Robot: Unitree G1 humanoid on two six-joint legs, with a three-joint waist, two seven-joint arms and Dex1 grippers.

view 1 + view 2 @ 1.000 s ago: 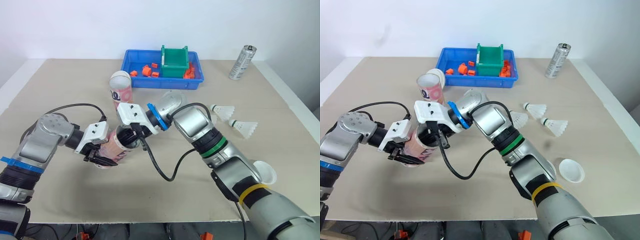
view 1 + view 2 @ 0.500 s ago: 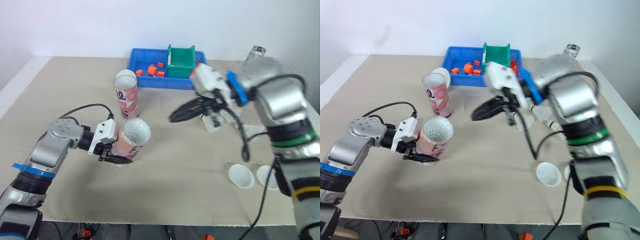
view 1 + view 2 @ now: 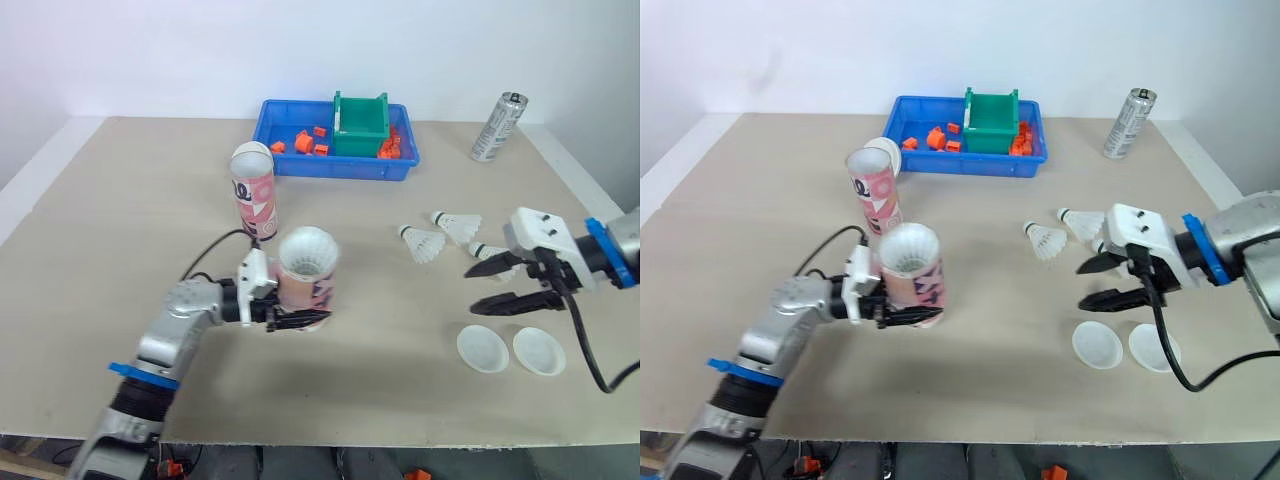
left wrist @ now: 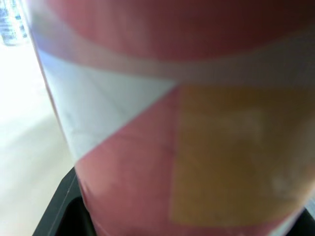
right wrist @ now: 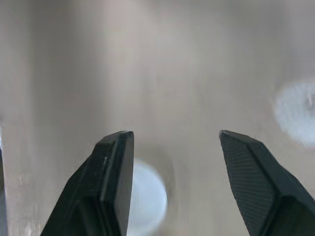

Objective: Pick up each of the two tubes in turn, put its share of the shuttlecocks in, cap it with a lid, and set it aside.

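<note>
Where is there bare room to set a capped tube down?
Bare: the table's left side, left of the standing tube; the near edge in front of the held tube; the middle strip between it and the shuttlecocks. Crowded: the right, with shuttlecocks, two lids and the open right tool.

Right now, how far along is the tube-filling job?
Done: the tube in the left gripper already shows white feathers at its mouth. In hand: the left gripper is shut on that tube, holding it upright; the right gripper hangs open near the two lids. Left: three shuttlecocks lie loose on the table, both lids are unused, and the second tube stands apart near the blue bin.
</note>
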